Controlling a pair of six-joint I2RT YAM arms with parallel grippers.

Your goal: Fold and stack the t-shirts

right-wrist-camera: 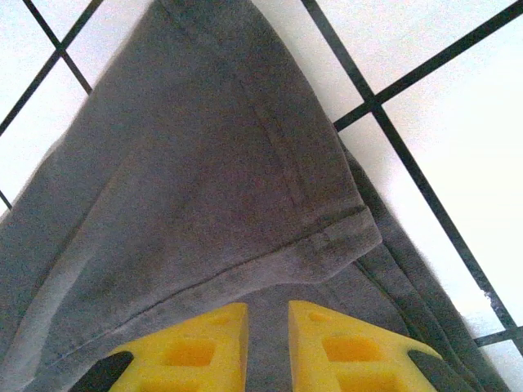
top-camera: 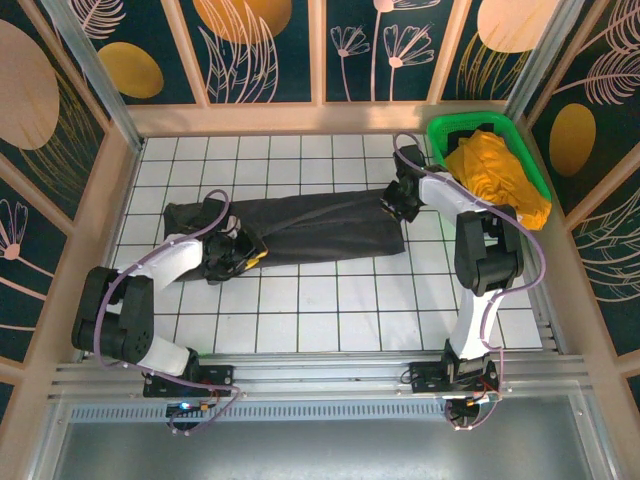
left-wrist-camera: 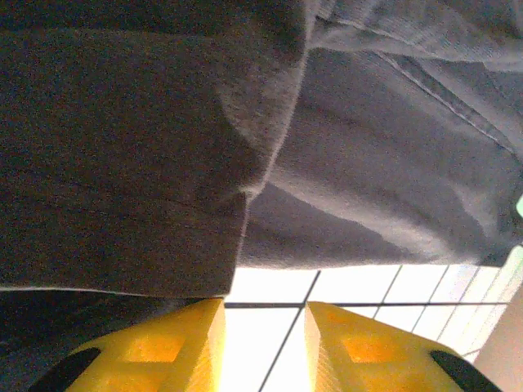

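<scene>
The dark charcoal t-shirt [top-camera: 310,230] lies as a long folded band across the white tiled table [top-camera: 300,310]. My left gripper [top-camera: 232,252] sits at the band's lower left edge. In the left wrist view the left gripper [left-wrist-camera: 264,314] stands open, with bare tile between its yellow fingers [left-wrist-camera: 176,343] and the dark cloth [left-wrist-camera: 122,163] just beyond them. My right gripper [top-camera: 400,205] is at the band's right end. In the right wrist view the right gripper [right-wrist-camera: 267,314] is partly open, above the grey cloth [right-wrist-camera: 204,180] beside a hemmed corner. The orange-yellow t-shirt [top-camera: 495,170] lies bunched in the basket.
A green plastic basket [top-camera: 470,118] stands at the back right corner of the table. Wooden-framed patterned walls close in the back and both sides. A metal rail with the arm bases runs along the near edge.
</scene>
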